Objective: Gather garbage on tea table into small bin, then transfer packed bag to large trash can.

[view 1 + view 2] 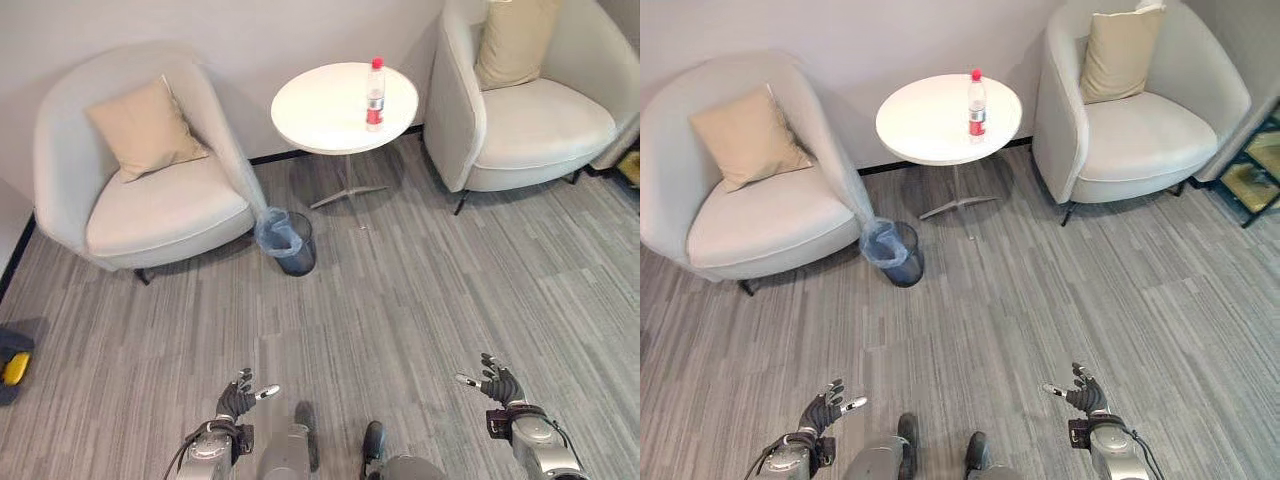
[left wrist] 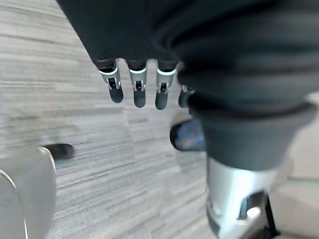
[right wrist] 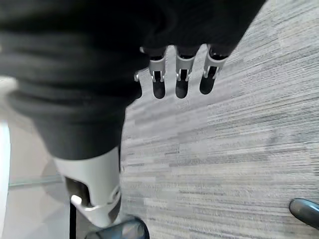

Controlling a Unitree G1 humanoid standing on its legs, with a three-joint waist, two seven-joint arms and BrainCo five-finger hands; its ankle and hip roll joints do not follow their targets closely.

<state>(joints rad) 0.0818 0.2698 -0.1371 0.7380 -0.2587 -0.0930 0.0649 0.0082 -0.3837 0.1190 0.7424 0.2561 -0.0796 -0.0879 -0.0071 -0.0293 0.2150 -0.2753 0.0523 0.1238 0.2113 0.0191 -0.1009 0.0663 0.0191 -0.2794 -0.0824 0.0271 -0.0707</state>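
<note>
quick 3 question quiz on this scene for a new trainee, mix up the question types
1. True or false: the bottle lies on its side on the round table.
2. Multiple choice: the small bin stands
A. on the table
B. on the floor between the left armchair and the table
C. on the right armchair
3. Fill in: the left hand and the right hand both have relaxed fingers and hold ____.

Key: 1 false, it stands upright; 2 B; 3 nothing.
</note>
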